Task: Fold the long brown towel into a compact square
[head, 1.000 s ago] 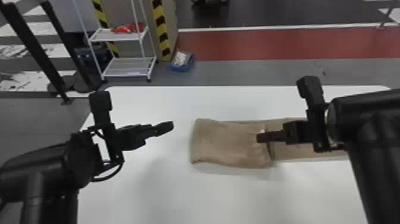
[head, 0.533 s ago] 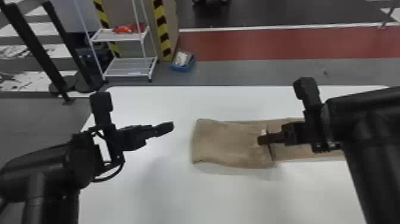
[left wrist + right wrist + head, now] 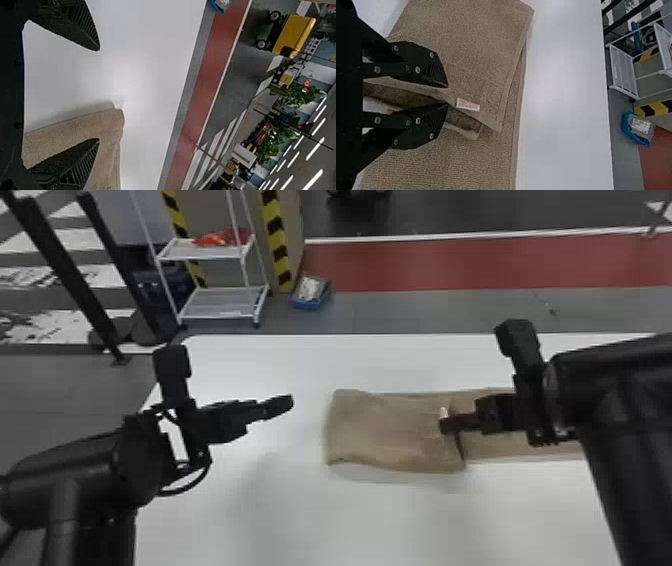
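Observation:
The brown towel (image 3: 390, 435) lies flat, running left to right, with its left part folded over onto the rest. My right gripper (image 3: 445, 425) is over the folded layer's right edge. In the right wrist view my right gripper (image 3: 447, 95) is closing around that edge near a white label (image 3: 468, 105), with brown cloth (image 3: 466, 47) on both sides. My left gripper (image 3: 290, 402) is above the table, left of the towel and apart from it. Seen from the left wrist, the left gripper (image 3: 99, 95) has widely parted fingers, the towel (image 3: 75, 122) beyond them. My right arm covers part of the towel's right portion.
The white table (image 3: 310, 520) extends in front of and behind the towel. Past its far edge stand a white shelf rack (image 3: 225, 302) and a blue bin (image 3: 311, 292) on the floor.
The right gripper's wrist has tilted and shifted slightly, its fingertips staying at nearly the same spot on the towel. The left arm and the towel look unchanged.

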Controlling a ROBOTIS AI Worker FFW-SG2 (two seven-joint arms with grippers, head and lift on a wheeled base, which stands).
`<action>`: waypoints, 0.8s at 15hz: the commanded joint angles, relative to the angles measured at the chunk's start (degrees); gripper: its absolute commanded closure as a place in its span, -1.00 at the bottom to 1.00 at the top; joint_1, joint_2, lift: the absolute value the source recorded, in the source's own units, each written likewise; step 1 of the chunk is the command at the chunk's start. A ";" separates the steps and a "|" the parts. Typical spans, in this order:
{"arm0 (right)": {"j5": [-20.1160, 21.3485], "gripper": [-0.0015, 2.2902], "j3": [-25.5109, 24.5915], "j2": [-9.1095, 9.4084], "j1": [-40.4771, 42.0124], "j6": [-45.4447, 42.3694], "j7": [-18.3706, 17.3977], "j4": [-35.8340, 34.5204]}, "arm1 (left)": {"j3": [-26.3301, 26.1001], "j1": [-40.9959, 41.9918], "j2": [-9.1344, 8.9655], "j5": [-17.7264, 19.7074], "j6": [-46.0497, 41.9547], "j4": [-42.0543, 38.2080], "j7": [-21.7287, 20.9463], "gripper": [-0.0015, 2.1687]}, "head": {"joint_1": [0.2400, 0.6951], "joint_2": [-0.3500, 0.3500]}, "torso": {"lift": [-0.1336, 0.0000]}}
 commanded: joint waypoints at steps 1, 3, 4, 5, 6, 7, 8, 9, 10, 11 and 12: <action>-0.11 0.00 -0.03 0.23 -0.01 0.03 -0.05 -0.10 | 0.03 0.16 0.07 0.00 0.00 0.00 -0.02 -0.93 | 1.00 0.35 | -0.80; -0.28 0.00 -0.03 0.23 0.17 0.38 -0.05 -0.54 | 0.03 0.16 0.07 0.00 0.18 0.00 -0.02 -0.93 | 1.00 0.35 | -0.80; -0.54 0.00 -0.03 0.23 0.61 1.61 0.03 -1.33 | 0.12 0.16 0.07 0.00 0.18 0.00 -0.02 -0.93 | 1.00 0.35 | -0.80; -0.90 0.00 -0.03 0.23 1.49 2.31 0.12 -3.17 | 0.12 0.16 0.07 0.00 0.18 -0.09 -0.02 -0.93 | 1.00 0.35 | -0.80; -1.16 0.00 0.06 0.23 2.37 3.19 0.12 -5.11 | 0.21 0.25 0.16 0.00 0.18 0.00 -0.11 -0.93 | 1.00 0.36 | -0.80; -1.25 0.00 0.32 0.23 3.33 4.07 0.38 -7.30 | 0.21 0.16 0.24 0.00 0.18 0.00 -0.02 -0.93 | 1.00 0.37 | -0.80; -1.69 0.00 0.32 0.23 4.04 5.13 0.56 -8.71 | 0.30 0.16 0.42 0.00 0.18 0.00 -0.02 -0.93 | 1.00 0.38 | -0.80; -1.95 0.00 0.15 0.23 4.92 5.48 0.65 -9.77 | 0.30 0.16 0.42 0.00 0.18 0.00 -0.02 -0.93 | 1.00 0.39 | -0.80; -1.86 0.00 0.06 0.23 5.36 5.30 0.65 -9.77 | 0.03 0.16 0.33 0.00 0.18 0.09 -0.02 -0.93 | 1.00 0.41 | -0.80; -1.51 0.00 -0.21 0.23 5.44 5.13 0.47 -9.50 | -0.14 0.16 0.33 0.00 0.18 0.09 -0.02 -0.93 | 1.00 0.42 | -0.80; -1.42 0.00 -0.47 0.23 5.36 4.95 0.47 -8.97 | -0.23 0.16 0.33 0.00 0.18 0.09 -0.02 -0.93 | 1.00 0.42 | -0.80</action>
